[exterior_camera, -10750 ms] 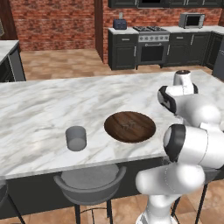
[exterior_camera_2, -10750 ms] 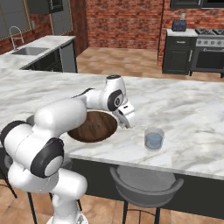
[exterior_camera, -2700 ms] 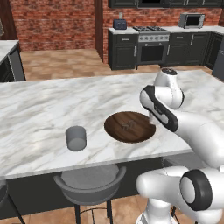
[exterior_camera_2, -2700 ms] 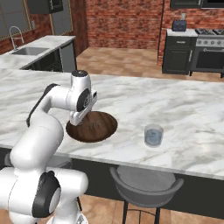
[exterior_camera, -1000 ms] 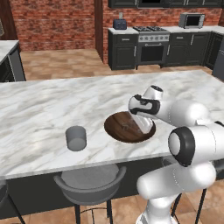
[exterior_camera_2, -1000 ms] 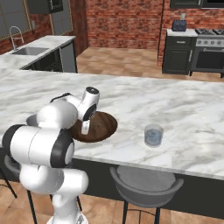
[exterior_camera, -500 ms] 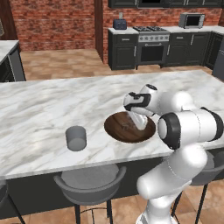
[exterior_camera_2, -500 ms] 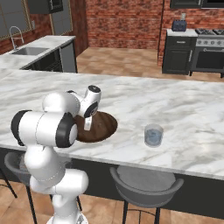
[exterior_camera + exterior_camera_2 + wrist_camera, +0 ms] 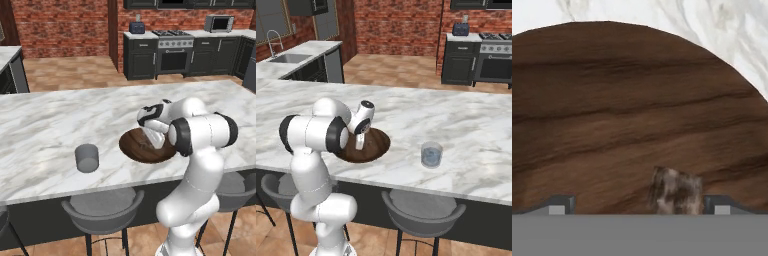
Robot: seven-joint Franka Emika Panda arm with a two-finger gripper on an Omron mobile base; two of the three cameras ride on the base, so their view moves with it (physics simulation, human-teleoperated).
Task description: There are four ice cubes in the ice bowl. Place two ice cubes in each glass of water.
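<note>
Reaching into the ice bowl (image 9: 637, 100) on the tabletop (image 9: 45, 125) for another ice cube (image 9: 674, 192); gripper (image 9: 639, 202) low, jaws fully apart, empty, cube between the fingertips. Next: close squarely, lift, carry to a glass of water (image 9: 431, 154), at the right; the right glass already appears to hold ice

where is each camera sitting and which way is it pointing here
Left base view: behind the arm's left, facing the counter; the arm rises at lower right.
Right base view: behind its right; the arm rises at lower left.
Hand view: on the hand, looking down into the ice bowl; open claw tips at bottom.
Both base views share the ice bowl.
</note>
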